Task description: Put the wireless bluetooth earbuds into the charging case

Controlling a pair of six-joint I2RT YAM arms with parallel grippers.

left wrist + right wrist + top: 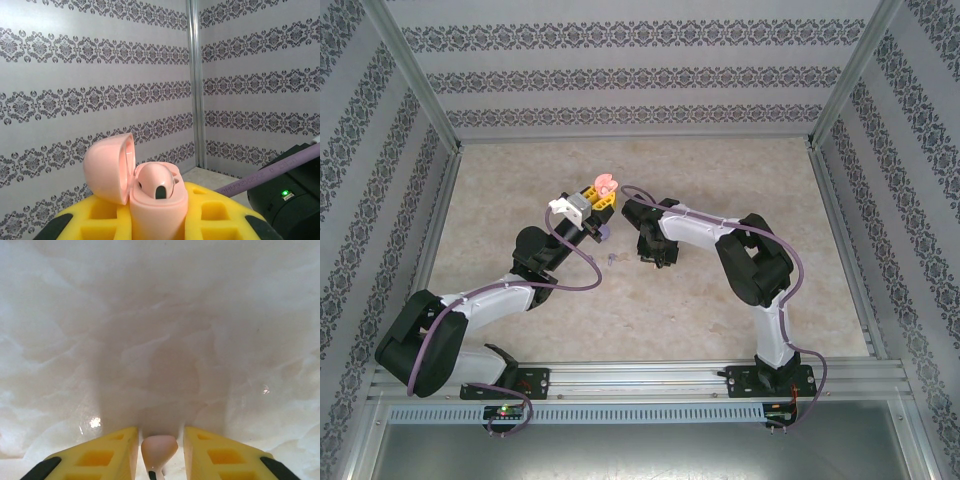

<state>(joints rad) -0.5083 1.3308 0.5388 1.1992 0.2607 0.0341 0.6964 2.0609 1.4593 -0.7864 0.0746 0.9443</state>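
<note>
My left gripper point(600, 192) is raised and shut on the open pale pink charging case point(159, 210), which is gripped by its body between the yellow fingers point(220, 215). The lid point(109, 167) hangs back to the left. One pink earbud point(157, 181) sits in the case. My right gripper point(160, 452) is low over the table, its yellow fingers point(105, 455) standing either side of a second pale pink earbud point(159, 449). That earbud's stem points toward the camera. A thin gap shows on each side of it.
A small purple piece point(604, 233) and a tiny pale one point(612, 258) lie on the marbled table point(740, 170) between the two arms. Patterned walls and metal posts point(195, 85) close the table in.
</note>
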